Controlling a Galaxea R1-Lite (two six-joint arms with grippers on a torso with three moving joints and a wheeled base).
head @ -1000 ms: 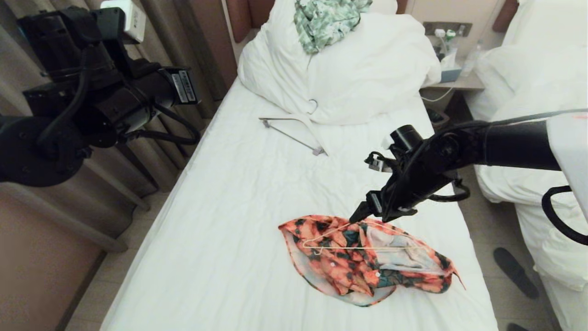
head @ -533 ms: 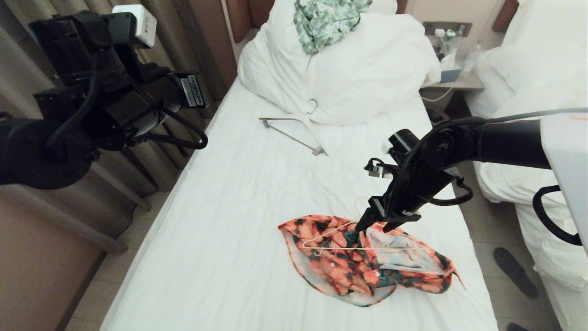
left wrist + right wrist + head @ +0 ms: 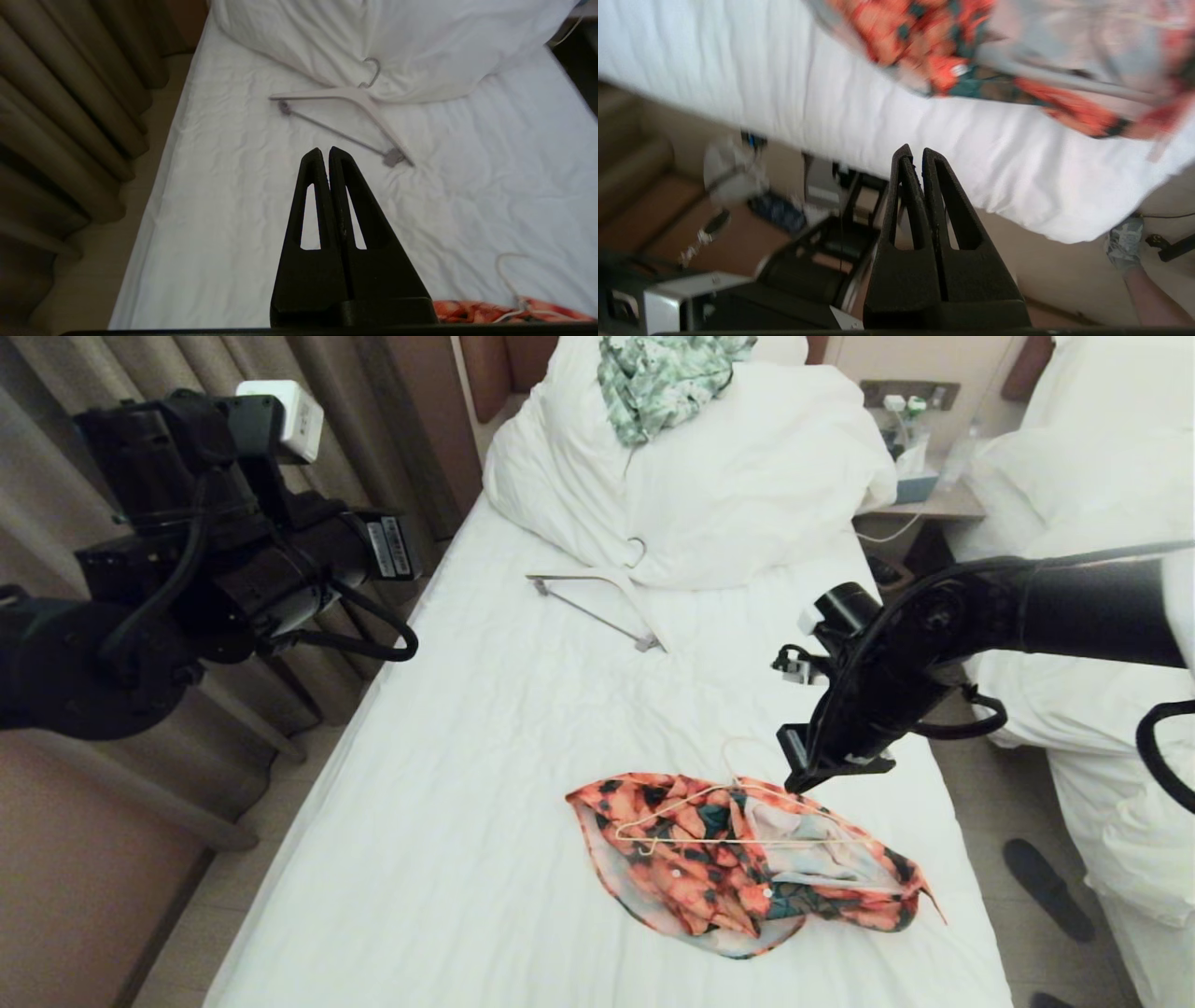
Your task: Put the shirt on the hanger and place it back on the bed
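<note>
while the floral short-sleeved shirt point(image 3: 747, 863) in orange-pink, dark green and brown lies crumpled on the smooth white sheet of the single bed point(image 3: 485, 775), the thin cream-white wire hanger point(image 3: 724, 821) is seen lying on top of it, its triangular frame across the fabric and its slim hook on the sheet just beyond the shirt's far edge. the right gripper point(image 3: 800, 782) is held just above and beside the shirt's far right edge, close to the hook; its fingers point(image 3: 906, 186) are pressed together with nothing between them, and neither shirt nor hanger is gripped. the left gripper point(image 3: 325, 154) is raised well to the left of the shirt, beside the beige curtains point(image 3: 65, 495), its fingers likewise closed on nothing. farther from the shirt, towards the large white pillow point(image 3: 709, 485), a thicker white hanger with a grey metal bar point(image 3: 602, 597) is laid on the sheet, its hook against the pillow. a green-and-white patterned garment point(image 3: 663, 378) is bunched on top of that pillow.
</note>
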